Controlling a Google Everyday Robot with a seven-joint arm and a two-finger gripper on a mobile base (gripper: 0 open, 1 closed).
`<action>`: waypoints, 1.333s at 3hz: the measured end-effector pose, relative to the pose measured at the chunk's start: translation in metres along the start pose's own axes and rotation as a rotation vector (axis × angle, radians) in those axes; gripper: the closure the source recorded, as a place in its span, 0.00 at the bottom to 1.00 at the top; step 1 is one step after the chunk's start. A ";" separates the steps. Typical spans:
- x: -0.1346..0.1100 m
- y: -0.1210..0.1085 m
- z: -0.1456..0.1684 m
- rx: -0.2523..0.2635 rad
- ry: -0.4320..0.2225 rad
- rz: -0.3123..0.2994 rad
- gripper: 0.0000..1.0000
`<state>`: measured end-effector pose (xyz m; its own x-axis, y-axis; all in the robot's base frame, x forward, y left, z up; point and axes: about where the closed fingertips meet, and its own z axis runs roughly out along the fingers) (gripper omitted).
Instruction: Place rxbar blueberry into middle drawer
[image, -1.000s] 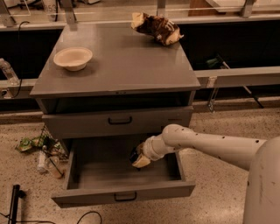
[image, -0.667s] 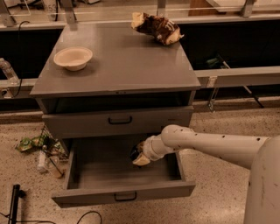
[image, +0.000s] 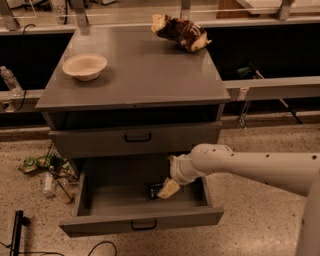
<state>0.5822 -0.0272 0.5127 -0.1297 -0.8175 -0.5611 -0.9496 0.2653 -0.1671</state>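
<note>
The middle drawer (image: 120, 197) is pulled wide open under the grey cabinet, with a small black handle on its front panel. My gripper (image: 166, 189) reaches down into the drawer from the right, at the end of my white arm. A small dark bar, the rxbar blueberry (image: 155, 190), lies by the drawer floor right at the fingertips, partly hidden by them. It is no longer held.
A shut grey drawer front (image: 135, 138) sits above the open one. On the cabinet top stand a cream bowl (image: 84, 66) at the left and a brown-and-cream snack bag (image: 181, 31) at the back right. Litter and bottles (image: 50, 175) lie on the floor left.
The gripper has stayed in the drawer at about the same place; the dark bar now shows a little more to the left of the fingertips.
</note>
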 end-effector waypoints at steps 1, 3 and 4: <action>0.020 0.009 -0.049 0.061 -0.004 0.077 0.22; 0.001 0.046 -0.095 0.151 -0.192 0.084 0.56; 0.000 0.046 -0.094 0.150 -0.194 0.085 0.36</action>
